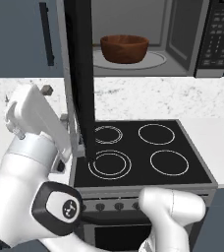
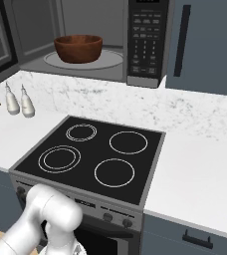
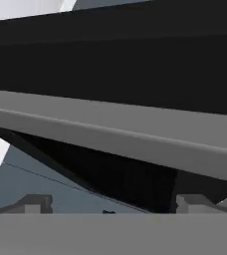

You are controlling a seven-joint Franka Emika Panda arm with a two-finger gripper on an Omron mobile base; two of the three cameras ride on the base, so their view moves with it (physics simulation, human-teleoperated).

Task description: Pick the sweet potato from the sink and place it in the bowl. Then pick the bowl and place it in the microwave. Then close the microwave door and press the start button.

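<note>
Hand view shows the jaws (image 3: 114, 204) spread wide, with the two dark finger tips (image 3: 33, 203) low at the edge and nothing between them. Directly ahead of the jaws, very close, is the microwave door (image 3: 110, 64), seen as a broad black surface with a grey band along its edge; I cannot tell if the jaws touch it. From the left base view, this door (image 1: 80, 74) stands swung open and edge-on, and the white arm (image 1: 35, 123) reaches up beside its left face. Beyond the door, well ahead of the jaws and higher, the microwave (image 1: 214, 34) is open, and the bowl (image 1: 124, 48) sits upright on the round turntable (image 1: 155, 60) inside the grey cavity. In the right base view, the bowl (image 2: 78, 48) is in the same place, left of the keypad panel (image 2: 146, 35). The sweet potato cannot be seen over the bowl rim. Below the microwave is the black stove (image 2: 93, 154) with four white rings, set in the white bench (image 2: 200, 174), where two small bottles (image 2: 19, 100) stand near the wall.
</note>
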